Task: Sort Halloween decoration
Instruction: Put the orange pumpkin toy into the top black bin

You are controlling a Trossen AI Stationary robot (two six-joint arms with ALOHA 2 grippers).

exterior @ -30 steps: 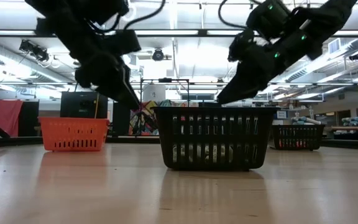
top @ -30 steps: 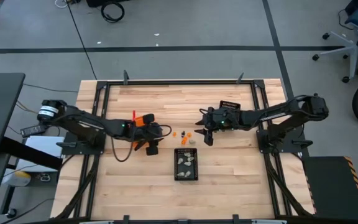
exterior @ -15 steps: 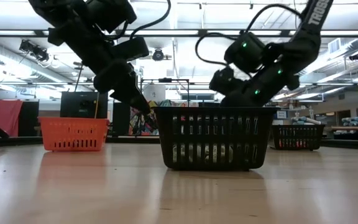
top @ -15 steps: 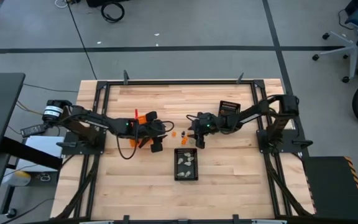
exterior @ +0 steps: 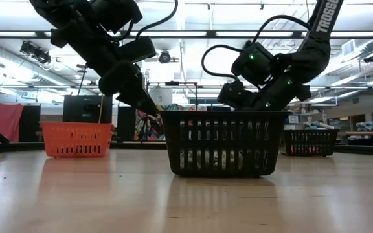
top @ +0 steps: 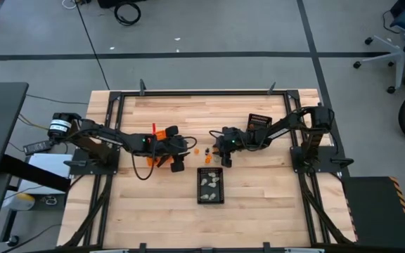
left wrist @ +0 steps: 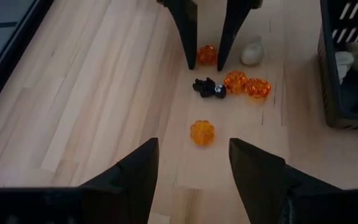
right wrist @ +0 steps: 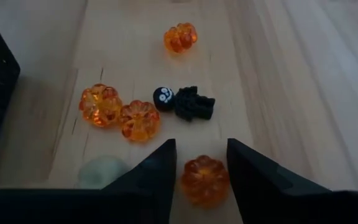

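Straddling a small translucent orange pumpkin piece point(right wrist: 204, 178), our right hand point(right wrist: 200, 163) stands low at the counter's point(top: 259, 190) centre, fingers narrowed either side but not yet touching it. Our left hand point(left wrist: 191, 163) waits half open at nine o'clock of the scattered pile, a second orange pumpkin point(left wrist: 201, 132) ahead of it. A tiny black skeleton figure point(right wrist: 185, 102) lies at nine o'clock of the straddled piece. We judge a clean pick needs centred fingers, a gentle squeeze, then a straight lift clear of the black mesh bin point(top: 211, 186).

Wooden table point(top: 259, 183); orange bin point(exterior: 76, 140) left, black mesh bin point(exterior: 224, 144) centre, another, possibly mesh, bin point(top: 257, 121) right.
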